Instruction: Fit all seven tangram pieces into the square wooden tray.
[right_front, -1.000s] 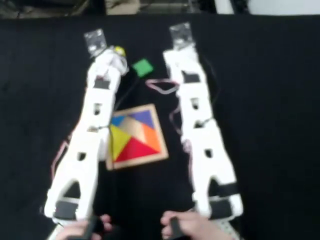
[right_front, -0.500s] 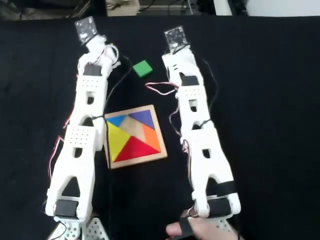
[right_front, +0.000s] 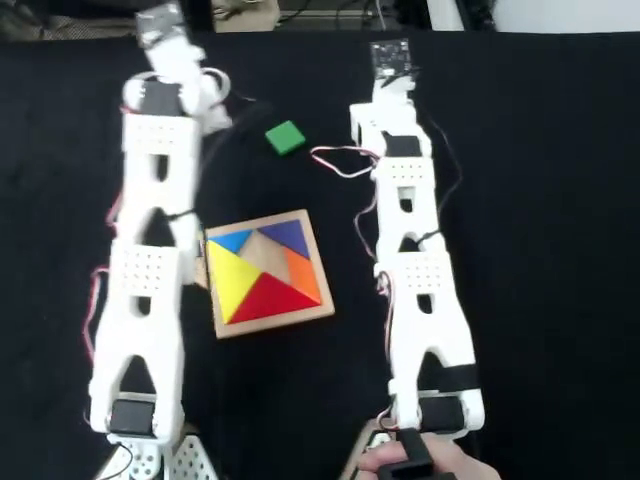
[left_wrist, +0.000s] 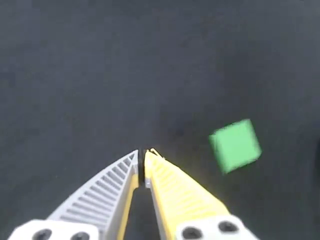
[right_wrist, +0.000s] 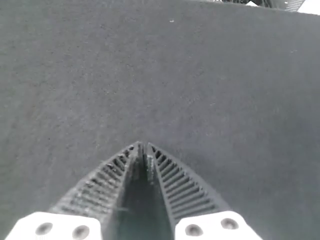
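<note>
The square wooden tray (right_front: 320, 264) lies between the two arms and holds blue, purple, orange, red and yellow pieces around a bare wooden patch in its upper middle. A green square piece (right_front: 285, 137) (left_wrist: 235, 145) lies loose on the black cloth beyond the tray. My left gripper (left_wrist: 142, 152) is shut with nothing in it, close beside the green piece. The left arm's wrist (right_front: 170, 60) reaches the far left of the table. My right gripper (right_wrist: 141, 146) is shut and empty over bare cloth, at the far end of the right arm (right_front: 392, 62).
Black cloth (right_front: 540, 200) covers the whole table. Red and white cables (right_front: 335, 165) loop off the right arm near the green piece. A person's hand (right_front: 415, 460) rests at the right arm's base at the near edge. Clutter lines the far edge.
Both arms have stretched farther toward the far edge, the left one swinging left away from the green piece. The hand at the left arm's base has gone. The tray has stayed put.
</note>
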